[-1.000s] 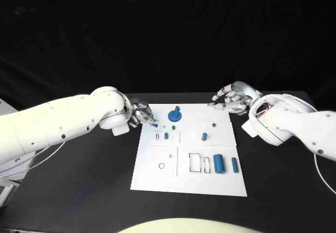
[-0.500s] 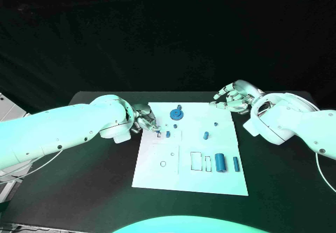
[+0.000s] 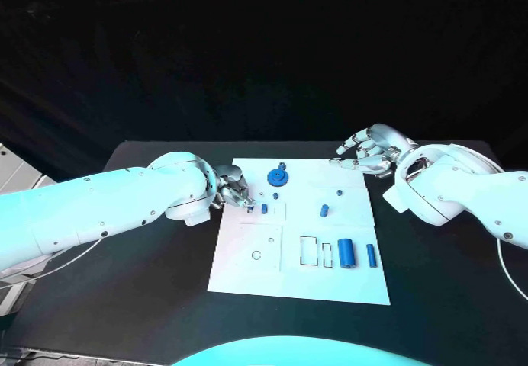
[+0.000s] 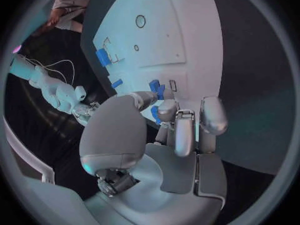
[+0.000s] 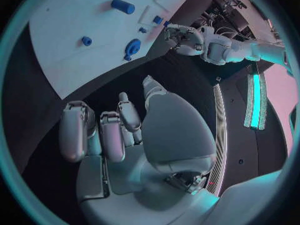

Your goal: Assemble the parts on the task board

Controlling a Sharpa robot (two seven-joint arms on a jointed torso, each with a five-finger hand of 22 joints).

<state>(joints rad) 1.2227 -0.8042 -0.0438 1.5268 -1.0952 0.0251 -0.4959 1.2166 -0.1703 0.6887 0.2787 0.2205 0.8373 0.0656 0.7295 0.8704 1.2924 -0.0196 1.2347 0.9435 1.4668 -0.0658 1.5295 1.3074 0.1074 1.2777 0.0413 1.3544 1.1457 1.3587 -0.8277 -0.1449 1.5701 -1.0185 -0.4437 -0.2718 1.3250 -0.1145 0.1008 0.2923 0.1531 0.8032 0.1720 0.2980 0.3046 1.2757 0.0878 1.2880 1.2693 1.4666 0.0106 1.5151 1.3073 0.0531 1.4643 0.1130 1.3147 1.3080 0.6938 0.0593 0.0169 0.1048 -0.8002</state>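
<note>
Pinching small blue part [image 3: 252,207], left hand [image 3: 233,189] over task board [image 3: 303,286]; right hand [image 3: 368,152] empty, fingers apart.

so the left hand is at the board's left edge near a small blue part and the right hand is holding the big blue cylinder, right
Not quite. The right hand holds nothing; it hovers off the white task board's far right corner. The head view shows the big blue cylinder lying on the board. The left hand is as said.

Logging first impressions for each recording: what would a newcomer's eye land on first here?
Probably the white task board mid-table, dotted with small blue parts: a round gear-like piece near its far edge and a thick cylinder toward its right. Next, the left hand reaching over the board's left edge beside a small blue part, while the right hand hovers off the far right corner, holding nothing.
</note>
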